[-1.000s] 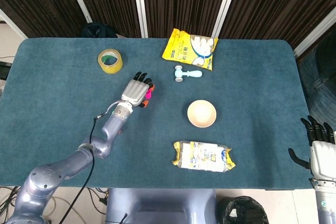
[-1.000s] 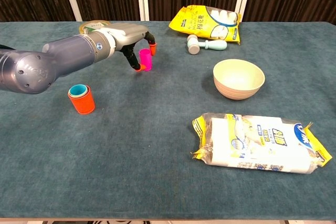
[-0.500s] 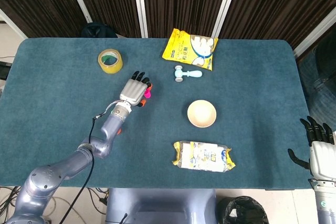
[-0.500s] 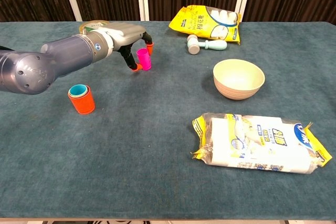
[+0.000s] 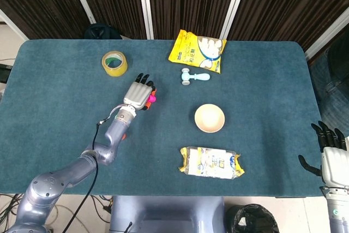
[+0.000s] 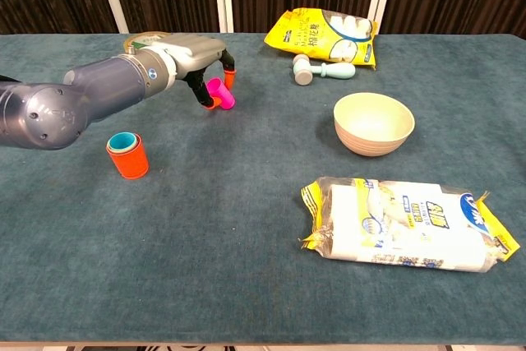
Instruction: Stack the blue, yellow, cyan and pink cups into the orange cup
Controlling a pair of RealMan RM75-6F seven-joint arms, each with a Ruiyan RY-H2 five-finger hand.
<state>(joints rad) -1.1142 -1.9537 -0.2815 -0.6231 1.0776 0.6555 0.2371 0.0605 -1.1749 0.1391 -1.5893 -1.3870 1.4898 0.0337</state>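
Observation:
My left hand (image 6: 196,57) pinches the pink cup (image 6: 220,93) between its orange-tipped fingers (image 6: 229,78), and the cup leans over, just above the cloth. From the head view, the left hand (image 5: 138,93) covers most of the pink cup (image 5: 151,99). The orange cup (image 6: 128,158) stands upright nearer the front left, with a cyan cup (image 6: 123,142) nested inside it. It is a hand's width away from the pink cup. My forearm hides the orange cup in the head view. My right hand (image 5: 330,150) hangs off the table's right front corner, fingers apart and holding nothing.
A cream bowl (image 6: 374,123) sits right of centre, with a white and yellow packet (image 6: 407,223) in front of it. At the back lie a yellow snack bag (image 6: 325,34), a pale blue toy hammer (image 6: 322,70) and a tape roll (image 5: 114,63).
The left hand has drifted a little left and back with the pink cup. The cup stood upright between the fingers before and now leans. The right hand has barely moved.

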